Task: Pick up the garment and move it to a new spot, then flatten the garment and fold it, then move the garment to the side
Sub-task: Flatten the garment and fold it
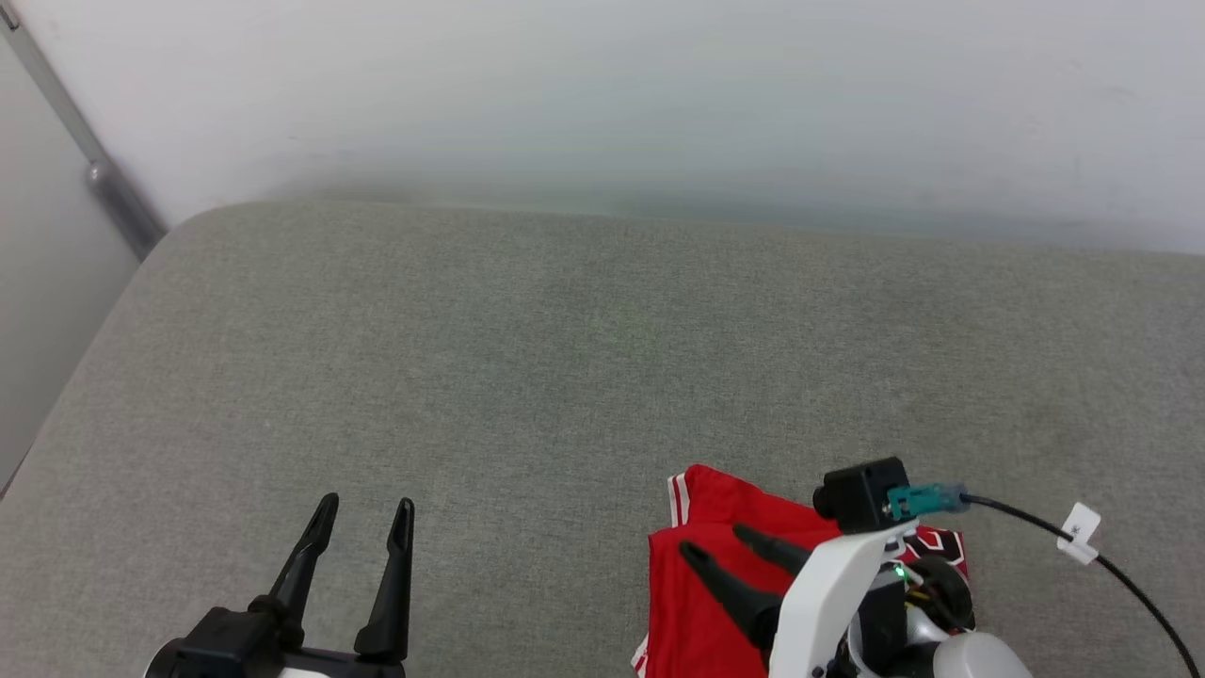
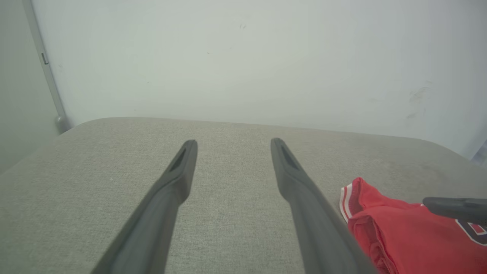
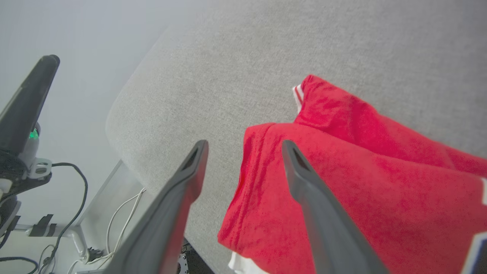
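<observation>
Head view: the folded jersey (image 1: 682,612) sits at 5 o'clock on the grey cushion (image 1: 565,377), close to its near edge. Our right gripper (image 1: 713,539) is spread over it, pinching nothing. It looks like the set-aside step, so we'd lift straight up and not snag a fold. The left gripper (image 1: 366,504) at 7 o'clock is spread and empty.

Left wrist view: the jersey's at 4 o'clock, apart from our fingers.

Right wrist view: cables (image 3: 76,190) hang at 8 o'clock past the cushion edge, so we'd steer clear of those.
</observation>
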Robot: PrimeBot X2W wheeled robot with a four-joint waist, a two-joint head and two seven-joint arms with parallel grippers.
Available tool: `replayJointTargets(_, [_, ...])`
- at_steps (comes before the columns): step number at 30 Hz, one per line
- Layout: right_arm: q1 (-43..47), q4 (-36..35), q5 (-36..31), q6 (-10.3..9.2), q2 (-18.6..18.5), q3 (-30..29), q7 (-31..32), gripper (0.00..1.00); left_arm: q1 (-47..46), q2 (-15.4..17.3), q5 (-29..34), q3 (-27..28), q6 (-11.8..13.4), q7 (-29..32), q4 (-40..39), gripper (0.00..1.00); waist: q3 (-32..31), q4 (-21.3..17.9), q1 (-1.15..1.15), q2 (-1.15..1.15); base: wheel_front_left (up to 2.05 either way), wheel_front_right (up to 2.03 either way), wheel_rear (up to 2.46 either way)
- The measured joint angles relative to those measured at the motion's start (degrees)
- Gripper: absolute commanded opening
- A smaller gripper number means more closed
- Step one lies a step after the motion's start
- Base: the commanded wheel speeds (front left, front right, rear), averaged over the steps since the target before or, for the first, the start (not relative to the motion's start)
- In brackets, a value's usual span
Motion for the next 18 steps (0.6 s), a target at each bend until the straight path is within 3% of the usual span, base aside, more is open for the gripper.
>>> replayJointTargets(4, [-3.39, -1.77, -7.67, 0.01, -0.4, -1.68, -2.21, 1.0, 0.18, 0.01, -0.01, 0.3, 0.0, 0.0, -0.23, 1.0, -0.51, -1.28, 0.0, 0.0, 0.0, 0.0, 0.0])
replayJointTargets(9, [-7.94, -3.0, -17.31, 0.01, -7.03, -4.89, -9.5, 1.0, 0.12, -0.04, -0.31, 0.48, 0.0, 0.0, -0.6, 1.0, -0.58, -3.22, 0.0, 0.0, 0.0, 0.0, 0.0])
replayJointTargets(15, [-8.76, -3.87, -24.65, 0.01, -13.23, -11.91, -18.92, 1.0, -0.05, -0.3, -0.46, 0.66, 0.0, 0.0, -0.73, 1.0, -0.46, -5.65, 0.0, 0.0, 0.0, 0.0, 0.0])
replayJointTargets(18, [-6.9, -5.03, -25.07, 0.01, -13.41, -16.51, -23.75, 1.0, -0.6, -0.4, -0.48, 0.04, 0.0, 0.0, -0.66, 1.0, -0.02, -6.29, 0.0, 0.0, 0.0, 0.0, 0.0])
